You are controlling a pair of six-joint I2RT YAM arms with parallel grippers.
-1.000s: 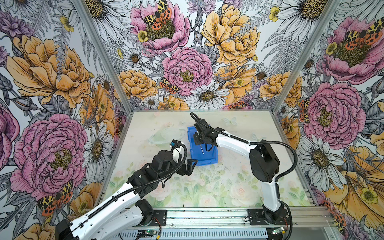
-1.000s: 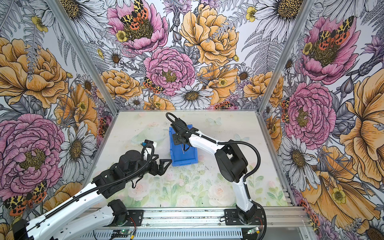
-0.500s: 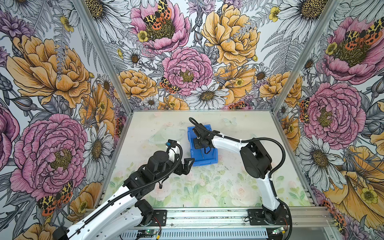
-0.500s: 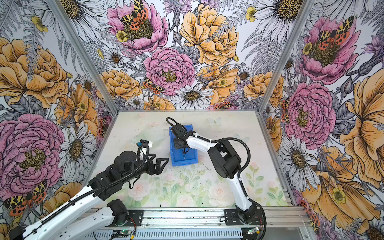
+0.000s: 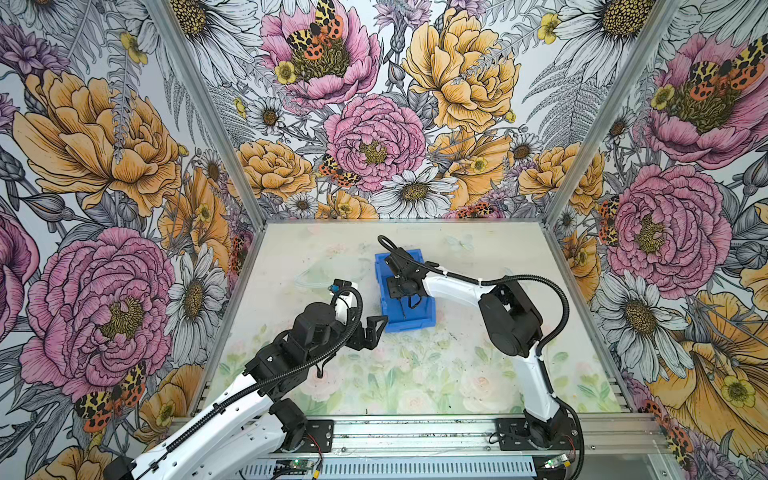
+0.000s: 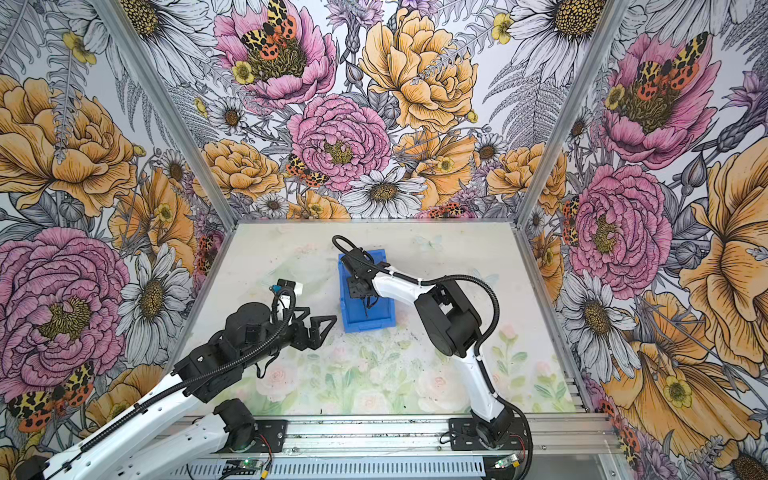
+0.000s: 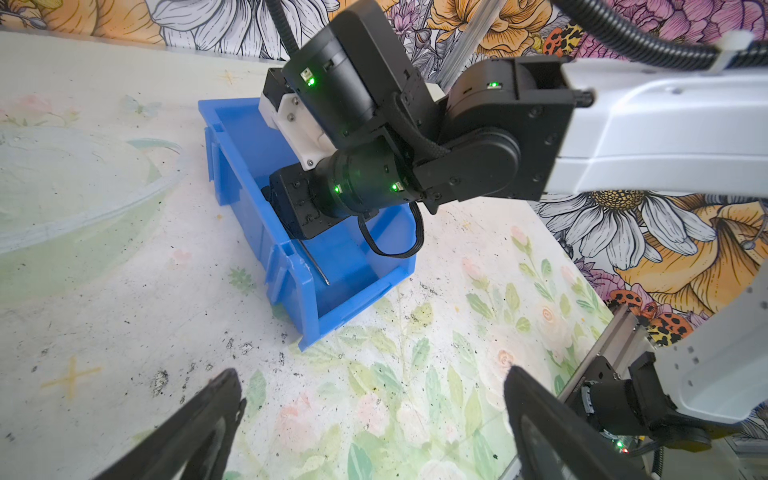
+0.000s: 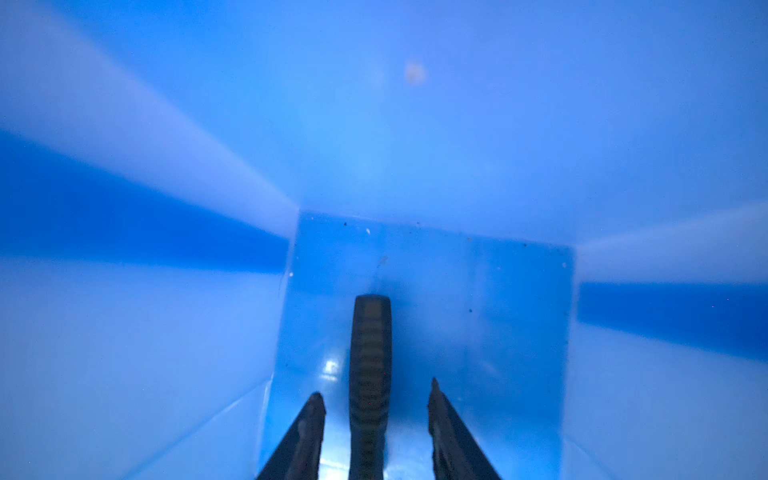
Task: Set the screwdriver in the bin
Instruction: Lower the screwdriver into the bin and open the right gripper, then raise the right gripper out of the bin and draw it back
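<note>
step in hand: judged as letting go of the screwdriver inside the bin, then backing the arm out.
right gripper [image 8: 376, 388]: low inside the bin [image 8: 124, 332], jaws parted, a blue gap on each side of the handle; nothing clamped.
screwdriver [image 8: 370, 353]: in the bin, its ribbed black handle between the parted jaws and touching neither. in the left wrist view the screwdriver [image 7: 314, 262] shows its thin shaft slanting toward the low front lip, tip inside the walls.
unknown: cannot tell whether the handle lies flat on the bin floor.
left gripper [image 5: 376, 328]: jaws spread, empty, hovering over the table [image 5: 415, 374] just beside the bin's near corner.
doing it well: open the right jaws a little wider before moving, so neither finger drags the handle.
retreat: lift straight up, centred between the long walls, no sideways sweep.
risk: the cable loop [image 7: 390, 241] hangs just beside the shaft and could hook it on the way up.
left arm: best kept off the bin so it does not get nudged.
</note>
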